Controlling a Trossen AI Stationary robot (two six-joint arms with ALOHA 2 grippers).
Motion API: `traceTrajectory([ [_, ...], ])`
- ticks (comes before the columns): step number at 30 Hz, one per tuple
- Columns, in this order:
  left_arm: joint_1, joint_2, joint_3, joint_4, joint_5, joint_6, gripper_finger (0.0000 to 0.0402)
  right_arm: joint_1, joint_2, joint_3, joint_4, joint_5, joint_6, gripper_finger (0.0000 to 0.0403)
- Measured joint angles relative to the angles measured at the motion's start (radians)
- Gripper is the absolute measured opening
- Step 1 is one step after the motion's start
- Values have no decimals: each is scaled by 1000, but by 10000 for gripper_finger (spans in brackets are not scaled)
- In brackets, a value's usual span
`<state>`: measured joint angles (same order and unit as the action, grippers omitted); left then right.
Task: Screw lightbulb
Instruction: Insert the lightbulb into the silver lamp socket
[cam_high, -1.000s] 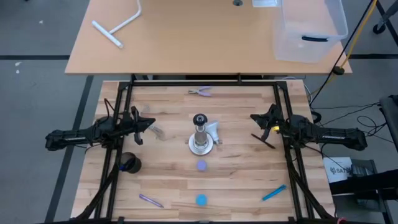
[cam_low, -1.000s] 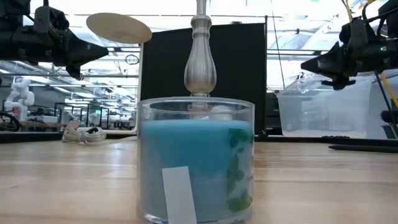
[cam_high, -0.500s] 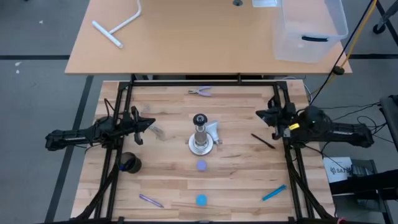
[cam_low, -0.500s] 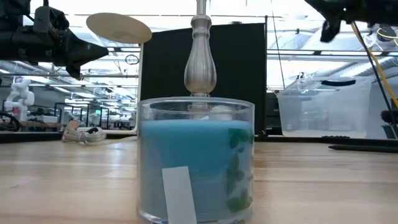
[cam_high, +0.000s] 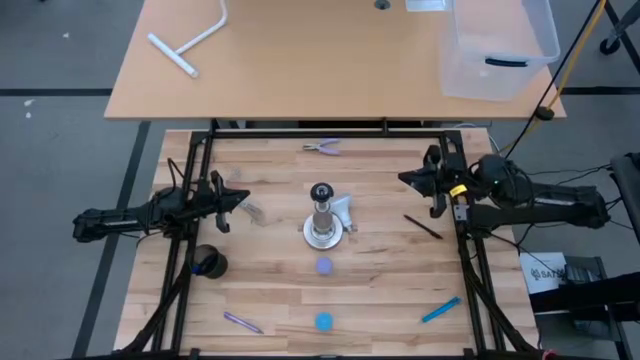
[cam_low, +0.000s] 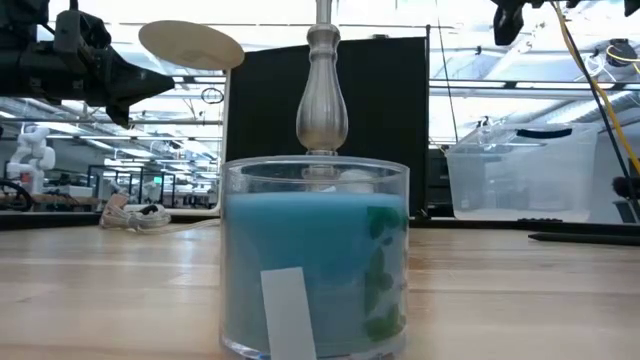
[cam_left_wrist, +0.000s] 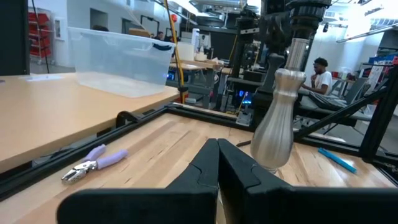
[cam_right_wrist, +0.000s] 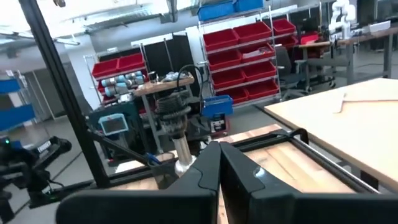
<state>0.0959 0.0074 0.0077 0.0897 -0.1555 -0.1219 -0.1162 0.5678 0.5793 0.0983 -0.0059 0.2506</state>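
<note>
Pulling up and away from the bench (cam_high: 380, 290), the right arm (cam_high: 520, 205) now sits higher and nearer the far rail than 1 second ago, so in the low view only its tip shows at the top edge. Its jaws are closed on nothing, and a black stick (cam_high: 422, 227) lies on the wood below them. The left arm (cam_high: 150, 212) has not moved; its jaws are also closed and empty, aimed at the stand (cam_high: 320, 215). The bulb (cam_high: 343, 210) lies on the bench just beside the stand's base, on the right arm's side, ungrasped. Judging by this, screwing has not begun: 1 arm must first open and pick up the bulb.
</note>
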Motion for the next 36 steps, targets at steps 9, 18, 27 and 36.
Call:
traceTrajectory([
  [9,0,0,0,0,0,0,2,-1,210,0,-23,8,-83,0],
  [18,0,0,0,71,-14,-4,2,-28,467,0,3,14,-83,0],
  [27,0,0,0,103,-18,-5,2,-28,605,0,11,13,-14,0],
  [36,0,0,0,147,-45,34,2,-25,734,0,17,12,175,50],
])
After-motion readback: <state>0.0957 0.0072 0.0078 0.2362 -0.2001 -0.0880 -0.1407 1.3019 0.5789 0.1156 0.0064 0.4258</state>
